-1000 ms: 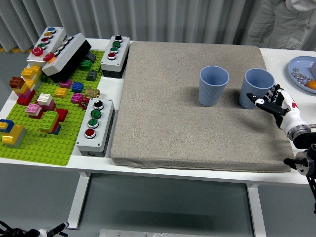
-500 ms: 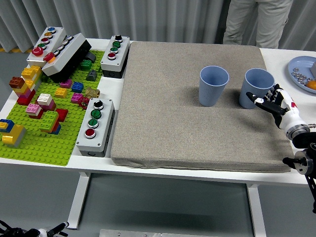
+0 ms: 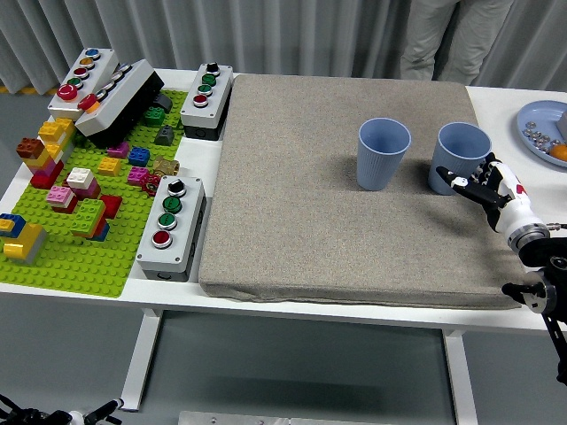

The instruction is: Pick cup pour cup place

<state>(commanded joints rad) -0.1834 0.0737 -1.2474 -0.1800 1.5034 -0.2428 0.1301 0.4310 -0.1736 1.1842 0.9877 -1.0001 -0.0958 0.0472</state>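
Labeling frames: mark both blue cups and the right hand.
left blue cup point(image 3: 383, 161), head view, front wall.
right blue cup point(image 3: 459, 152), head view, front wall below the rim.
right hand point(image 3: 485, 181), head view, middle of hand at cup's side.

A fabric mat point(image 3: 354, 186) is laid across the middle and right of the table point(image 3: 208, 155), with two cups stood upright on its far right part, the left cup point(image 3: 383, 153) just beside the right cup point(image 3: 462, 158). The right hand point(image 3: 490, 186) is parked right up against the right cup's near side. A plate point(image 3: 536, 133) is set at the far right edge. Left of the mat, a brick baseplate point(image 3: 62, 266) is spread out with bricks point(image 3: 80, 190) on it, and button boxes point(image 3: 171, 228) are placed along its right and far sides. A person point(image 3: 452, 40) is stood behind the table.
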